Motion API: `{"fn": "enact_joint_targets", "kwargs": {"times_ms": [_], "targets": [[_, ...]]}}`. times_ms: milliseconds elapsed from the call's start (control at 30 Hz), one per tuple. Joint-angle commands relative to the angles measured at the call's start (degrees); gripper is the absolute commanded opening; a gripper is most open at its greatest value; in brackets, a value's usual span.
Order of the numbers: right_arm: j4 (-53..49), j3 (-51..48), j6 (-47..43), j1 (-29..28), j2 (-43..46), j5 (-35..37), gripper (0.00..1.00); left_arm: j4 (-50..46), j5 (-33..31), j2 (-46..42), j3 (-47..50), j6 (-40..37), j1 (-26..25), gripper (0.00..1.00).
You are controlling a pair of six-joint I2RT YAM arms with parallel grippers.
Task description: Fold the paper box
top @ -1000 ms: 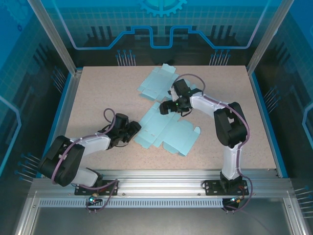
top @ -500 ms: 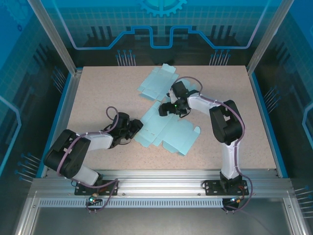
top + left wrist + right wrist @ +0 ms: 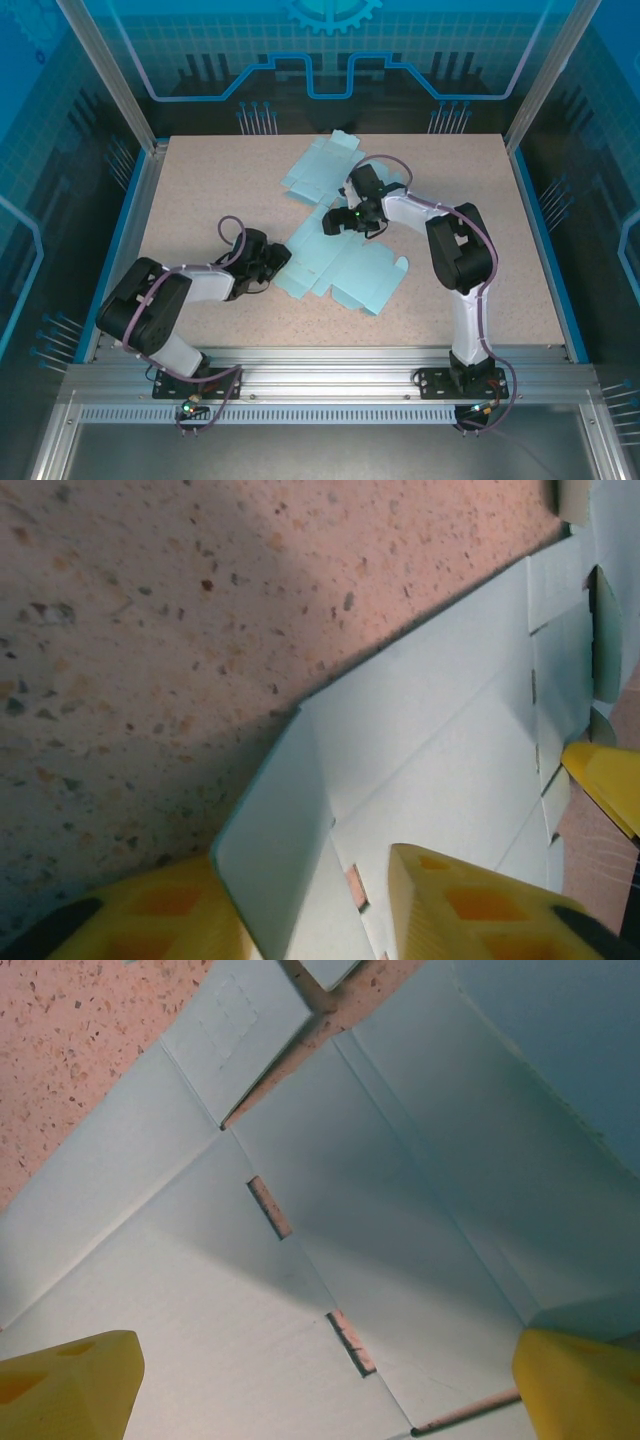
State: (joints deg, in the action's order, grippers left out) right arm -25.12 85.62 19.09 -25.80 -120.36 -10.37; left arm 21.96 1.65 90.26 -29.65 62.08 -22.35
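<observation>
The paper box [image 3: 345,265] is a flat light-blue blank lying mid-table. My left gripper [image 3: 275,262] is at its left edge. In the left wrist view one flap [image 3: 270,840] stands raised between the yellow fingers [image 3: 150,920]. It leans on the left finger, and a gap stays to the right one, so the left gripper [image 3: 305,880] is partly open. My right gripper [image 3: 335,222] hovers over the blank's middle. In its wrist view the right gripper [image 3: 325,1360] is wide open above the creased, slotted panels [image 3: 400,1190], holding nothing.
The blank's far panels lie toward the back of the speckled table [image 3: 200,190]. Blue side rails [image 3: 135,215] and an aluminium frame bound the table. Another yellow fingertip [image 3: 610,780] shows at the right edge of the left wrist view.
The left jaws have narrowed around the box's left flap, and that arm has edged toward the blank. The right gripper has slid slightly left over the blank's middle.
</observation>
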Motion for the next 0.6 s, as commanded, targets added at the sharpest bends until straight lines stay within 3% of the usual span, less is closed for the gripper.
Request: {"fn": "enact_joint_targets", "kwargs": {"times_ms": [0,100,267,433,567], "targets": [[-1.6,0.6,-0.1,0.1,-1.9,-1.5,0.96,-0.9,-2.1,2.1,-2.2,-1.5,-0.1,0.27],[-2.0,0.7,-0.5,0.0,-1.3,-1.3,0.96,-3.6,-2.8,2.2,-4.5,-6.1,-0.1,0.13],[-3.2,1.2,-1.8,0.5,0.8,-0.4,0.97,-5.9,-3.5,0.1,-7.4,-15.8,-0.1,0.0],[-4.5,0.1,-3.8,1.5,6.3,1.8,0.97,-6.0,-3.5,-5.7,-8.0,-29.0,-0.1,0.0],[-4.6,-1.9,-6.6,3.1,13.2,2.8,0.98,-4.1,1.0,-11.7,-7.6,-41.2,-0.1,0.0]]}}
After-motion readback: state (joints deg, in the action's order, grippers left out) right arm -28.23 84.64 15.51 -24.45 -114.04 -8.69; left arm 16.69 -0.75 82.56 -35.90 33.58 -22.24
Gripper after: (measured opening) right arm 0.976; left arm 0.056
